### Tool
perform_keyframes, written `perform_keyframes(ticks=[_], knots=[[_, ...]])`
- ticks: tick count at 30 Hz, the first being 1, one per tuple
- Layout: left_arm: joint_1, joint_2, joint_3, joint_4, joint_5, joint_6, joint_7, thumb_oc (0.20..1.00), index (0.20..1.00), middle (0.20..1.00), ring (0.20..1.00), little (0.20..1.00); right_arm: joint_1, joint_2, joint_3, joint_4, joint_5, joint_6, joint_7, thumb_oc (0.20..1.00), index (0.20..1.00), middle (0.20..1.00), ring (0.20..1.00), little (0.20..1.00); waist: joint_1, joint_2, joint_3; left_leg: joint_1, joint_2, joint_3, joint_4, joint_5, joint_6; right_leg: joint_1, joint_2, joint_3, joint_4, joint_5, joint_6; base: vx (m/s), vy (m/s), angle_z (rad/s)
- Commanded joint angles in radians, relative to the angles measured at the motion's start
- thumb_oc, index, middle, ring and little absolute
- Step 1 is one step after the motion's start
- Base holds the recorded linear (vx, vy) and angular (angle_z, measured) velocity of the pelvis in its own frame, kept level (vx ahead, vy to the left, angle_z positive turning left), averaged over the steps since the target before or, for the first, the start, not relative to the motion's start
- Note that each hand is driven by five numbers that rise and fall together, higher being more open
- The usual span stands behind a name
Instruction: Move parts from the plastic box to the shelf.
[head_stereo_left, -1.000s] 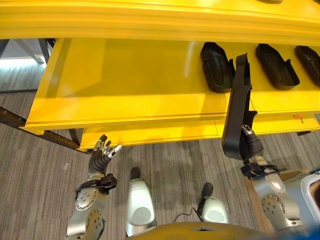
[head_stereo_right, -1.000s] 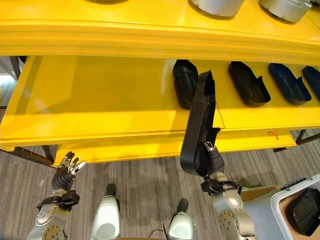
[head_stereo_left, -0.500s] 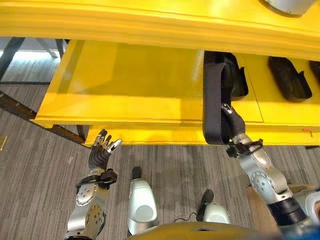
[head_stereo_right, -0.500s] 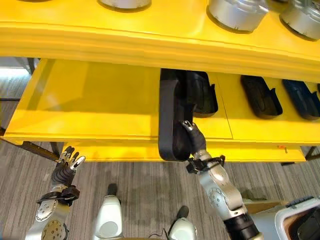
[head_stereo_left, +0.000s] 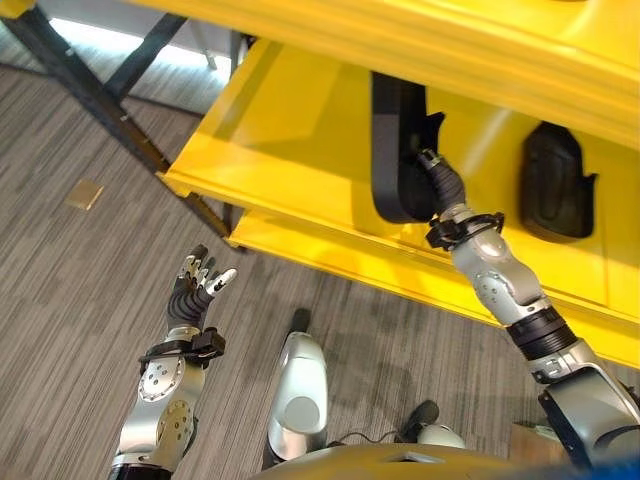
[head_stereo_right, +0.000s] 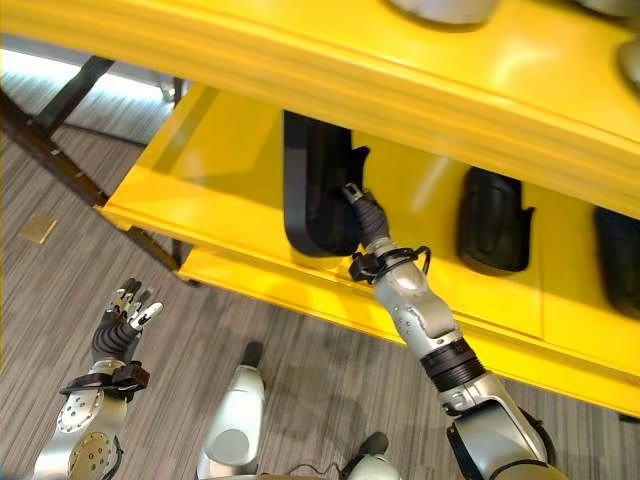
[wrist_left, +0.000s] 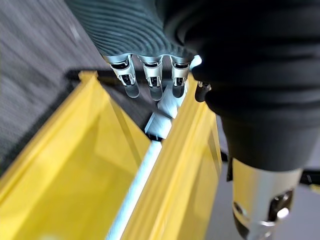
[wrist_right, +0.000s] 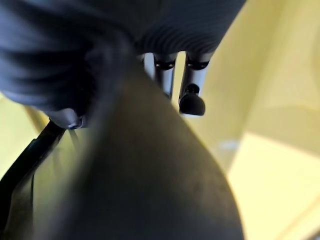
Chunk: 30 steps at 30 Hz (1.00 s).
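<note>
I saw the long black part (head_stereo_left: 392, 150) held in my right hand above the middle level of the yellow shelf (head_stereo_left: 300, 130), its rounded end near the front lip and its length running back under the upper level. It was a dark, moulded, trough-like piece with a raised rim. My right hand (head_stereo_left: 432, 172) was curled on its right edge. A second black part (head_stereo_left: 553, 183) of similar shape lay further right on the same level, well apart from the first.
</note>
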<state>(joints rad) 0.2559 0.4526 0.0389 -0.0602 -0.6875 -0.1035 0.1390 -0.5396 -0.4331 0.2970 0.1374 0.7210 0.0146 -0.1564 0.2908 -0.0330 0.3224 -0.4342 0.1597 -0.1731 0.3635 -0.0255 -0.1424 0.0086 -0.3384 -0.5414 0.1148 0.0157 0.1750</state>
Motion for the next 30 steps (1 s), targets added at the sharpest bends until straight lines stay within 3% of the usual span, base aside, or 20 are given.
perform_keyframes(ticks=[1, 5, 8, 13, 16, 19, 30], knots=[[0.004, 0.067, -0.043, -0.076, -0.025, -0.052, 0.008, 1.000, 1.000, 1.000, 1.000, 1.000, -0.132, -0.040, -0.103, 0.018, -0.022, -0.107, -0.094, 0.200, 0.200, 0.200, 0.200, 0.200, 0.022, 0.004, 0.001, 0.078, 0.059, 0.023, -0.074, -0.008, -0.023, -0.042, -0.101, 0.059, 0.159, -0.048, 0.032, -0.04, 0.026, 0.23], [-0.004, 0.084, -0.063, -0.096, -0.036, -0.060, 0.013, 1.000, 1.000, 1.000, 1.000, 1.000, -0.248, -0.075, -0.165, 0.070, -0.059, -0.136, -0.182, 0.200, 0.200, 0.200, 0.200, 0.200, 0.025, 0.013, 0.044, 0.009, 0.051, 0.028, -0.022, -0.022, -0.013, -0.120, -0.114, 0.083, 0.195, -0.053, 0.029, -0.07, 0.055, 0.05], [-0.018, 0.080, -0.098, -0.099, -0.052, -0.064, 0.020, 1.000, 1.000, 1.000, 1.000, 1.000, -0.285, -0.052, -0.202, 0.091, -0.062, -0.163, -0.241, 0.200, 0.200, 0.200, 0.200, 0.200, 0.019, 0.016, 0.068, -0.043, 0.048, 0.034, 0.030, -0.042, -0.002, -0.176, -0.123, 0.108, 0.229, -0.060, 0.024, -0.06, 0.057, -0.12], [-0.033, 0.081, -0.144, -0.098, -0.053, -0.062, 0.029, 1.000, 1.000, 1.000, 1.000, 1.000, -0.364, -0.097, -0.210, 0.155, -0.086, -0.150, -0.285, 0.200, 0.200, 0.200, 0.200, 0.200, 0.009, 0.019, 0.099, -0.106, 0.043, 0.047, 0.110, -0.075, 0.009, -0.245, -0.136, 0.139, 0.273, -0.063, 0.020, -0.03, 0.056, -0.12], [-0.038, 0.091, -0.155, -0.101, -0.054, -0.065, 0.022, 1.000, 1.000, 1.000, 1.000, 1.000, -0.426, -0.159, -0.187, 0.204, -0.124, -0.136, -0.283, 0.200, 0.200, 0.200, 0.200, 0.200, 0.007, 0.025, 0.117, -0.129, 0.039, 0.051, 0.130, -0.081, 0.011, -0.270, -0.140, 0.153, 0.281, -0.062, 0.019, -0.03, 0.056, -0.04], [-0.061, 0.106, -0.185, -0.100, -0.063, -0.081, 0.029, 1.000, 1.000, 1.000, 1.000, 1.000, -0.538, -0.211, -0.158, 0.371, -0.137, -0.127, -0.309, 0.200, 0.200, 0.200, 0.200, 0.200, 0.000, 0.030, 0.133, -0.171, 0.029, 0.058, 0.153, -0.086, 0.015, -0.317, -0.144, 0.172, 0.289, -0.060, 0.015, -0.03, 0.055, -0.08], [-0.119, 0.098, -0.213, -0.092, -0.068, -0.102, 0.059, 1.000, 1.000, 1.000, 1.000, 1.000, -0.598, -0.198, -0.098, 0.543, -0.181, -0.104, -0.298, 0.200, 0.200, 0.200, 0.200, 0.200, -0.025, 0.040, 0.173, -0.190, 0.025, 0.061, 0.161, -0.088, 0.021, -0.344, -0.142, 0.188, 0.292, -0.060, 0.012, 0.00, 0.012, -0.01]])
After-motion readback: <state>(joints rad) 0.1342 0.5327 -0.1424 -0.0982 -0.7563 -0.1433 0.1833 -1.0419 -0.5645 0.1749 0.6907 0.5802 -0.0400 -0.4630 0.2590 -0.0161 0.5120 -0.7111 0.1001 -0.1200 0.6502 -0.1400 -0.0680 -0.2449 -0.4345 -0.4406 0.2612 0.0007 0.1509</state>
